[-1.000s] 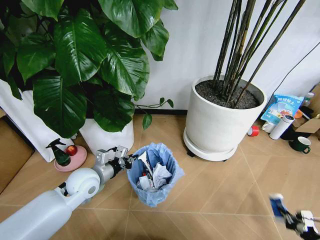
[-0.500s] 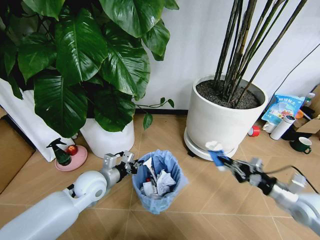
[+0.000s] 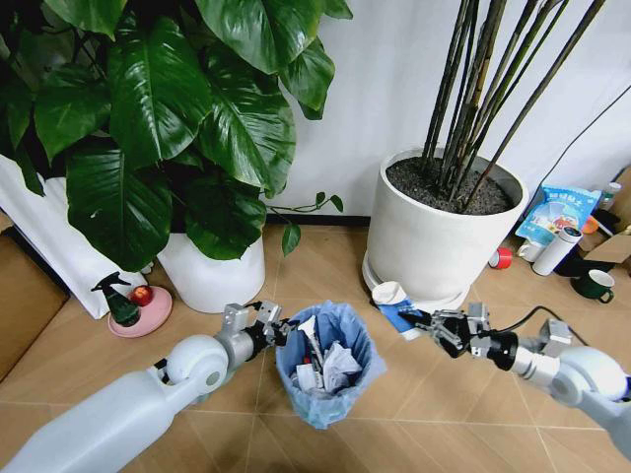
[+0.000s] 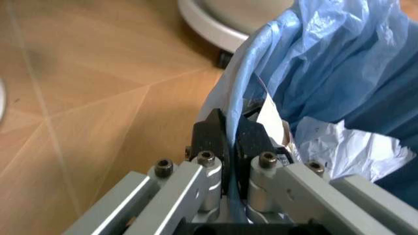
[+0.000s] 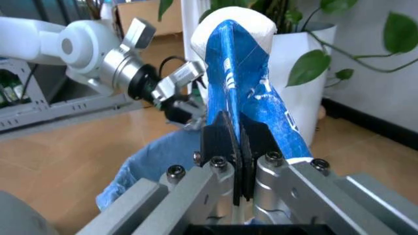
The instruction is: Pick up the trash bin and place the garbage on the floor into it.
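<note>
The trash bin [image 3: 330,389], lined with a crinkled light-blue bag, stands on the chevron floor [image 3: 463,404] with crumpled white paper [image 3: 340,363] inside. My left gripper [image 3: 279,333] is shut on the bin's far-left rim; the left wrist view has its pads [image 4: 212,137] pinching the blue bag edge [image 4: 313,58]. My right gripper [image 3: 426,324] hovers just right of the bin's rim, shut on a blue-white crushed piece of garbage [image 3: 392,304]. The right wrist view shows that piece [image 5: 242,73] upright between the shut fingers, with the bin bag [image 5: 156,161] and the left gripper [image 5: 186,105] beyond.
A large white plant pot [image 3: 439,236] stands close behind the right arm. A second white pot [image 3: 212,274] sits behind the left arm under broad leaves. A green spray bottle [image 3: 120,304] on a pink dish is at left. A mug [image 3: 595,286] and clutter lie at far right.
My right arm has swung in from the lower right edge to beside the bin's rim, carrying the blue-white piece. The left gripper and the bin have shifted slightly right and nearer.
</note>
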`<state>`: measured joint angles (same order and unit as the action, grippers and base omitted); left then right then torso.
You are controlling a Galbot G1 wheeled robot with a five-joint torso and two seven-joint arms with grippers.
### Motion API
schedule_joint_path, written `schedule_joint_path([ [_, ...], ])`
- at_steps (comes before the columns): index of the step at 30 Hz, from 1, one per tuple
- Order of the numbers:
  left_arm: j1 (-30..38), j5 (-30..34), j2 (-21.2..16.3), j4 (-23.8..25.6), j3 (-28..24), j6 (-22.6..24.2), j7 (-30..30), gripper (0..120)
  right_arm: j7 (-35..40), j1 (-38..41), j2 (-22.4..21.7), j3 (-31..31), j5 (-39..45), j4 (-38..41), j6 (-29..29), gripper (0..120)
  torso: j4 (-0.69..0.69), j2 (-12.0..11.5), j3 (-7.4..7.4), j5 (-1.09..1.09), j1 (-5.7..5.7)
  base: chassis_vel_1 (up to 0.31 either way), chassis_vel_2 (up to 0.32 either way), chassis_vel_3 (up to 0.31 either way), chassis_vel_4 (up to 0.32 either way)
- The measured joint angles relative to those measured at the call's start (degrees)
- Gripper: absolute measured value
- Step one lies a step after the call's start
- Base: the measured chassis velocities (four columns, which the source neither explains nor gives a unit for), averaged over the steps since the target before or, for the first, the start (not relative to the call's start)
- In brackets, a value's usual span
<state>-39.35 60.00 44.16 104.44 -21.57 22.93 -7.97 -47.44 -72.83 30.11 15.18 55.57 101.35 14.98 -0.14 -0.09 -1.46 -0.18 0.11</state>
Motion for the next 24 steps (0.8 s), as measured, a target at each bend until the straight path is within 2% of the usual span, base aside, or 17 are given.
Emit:
schedule_joint_path([
  [2, 1.8, 0.9, 0.7, -0.1, -1.3, 0.0, -0.1, 0, -0.7, 3.7, 1.3, -4.0, 0.0, -1.7, 0.0, 0, 0.0, 0.0, 0.0, 0.0, 0.0, 0.0, 0.0, 0.0, 0.0],
  [3, 1.8, 0.9, 0.7, -0.1, -1.3, 0.0, -0.1, 0, -0.7, 3.7, 1.3, -4.0, 0.0, -1.7, 0.0, 0, 0.0, 0.0, 0.0, 0.0, 0.0, 0.0, 0.0, 0.0, 0.0],
  [6, 2.9, 1.3, 2.0, -0.7, -2.2, 0.1, -0.3, 0, -1.2, 9.6, 4.5, -9.8, -0.4, -4.6, -0.3, 0, 0.01, 0.0, 0.0, 0.0, 0.0, 0.0, 0.0, 0.0, 0.0],
  [13, 2.7, 1.5, 2.2, -0.9, -2.3, 0.3, -0.6, 0, -1.0, 12.6, 6.7, -12.9, -1.6, -7.6, -0.7, 0, 0.02, 0.0, 0.0, 0.0, 0.0, 0.0, 0.0, 0.0, 0.0],
  [15, 2.3, 1.5, 2.1, -0.8, -2.1, 0.3, -0.7, 0, -0.8, 12.6, 6.9, -12.9, -2.1, -8.0, -1.0, 11, 0.01, 0.0, 0.0, -0.01, 0.0, 0.0, 0.0, 0.0, 0.0],
  [17, 2.2, 1.5, 2.2, -0.8, -2.0, 0.4, -0.8, 0, -0.7, 12.6, 7.1, -12.9, -2.2, -8.0, -1.0, 12, 0.01, 0.0, 0.0, 0.0, 0.0, 0.0, 0.0, 0.0, 0.0],
  [21, 2.3, 1.5, 2.3, -0.8, -1.8, 0.4, -0.9, 0, -0.1, 12.7, 7.8, -13.3, -2.5, -8.0, -1.3, 30, 0.01, 0.0, 0.0, 0.0, 0.0, 0.0, 0.0, 0.0, 0.0],
  [24, 2.4, 1.5, 2.4, -0.9, -1.7, 0.4, -1.0, 0, 0.2, 12.6, 7.8, -13.3, -2.5, -7.8, -1.4, 39, 0.01, 0.0, 0.0, 0.0, 0.0, 0.0, 0.0, 0.0, 0.0],
])
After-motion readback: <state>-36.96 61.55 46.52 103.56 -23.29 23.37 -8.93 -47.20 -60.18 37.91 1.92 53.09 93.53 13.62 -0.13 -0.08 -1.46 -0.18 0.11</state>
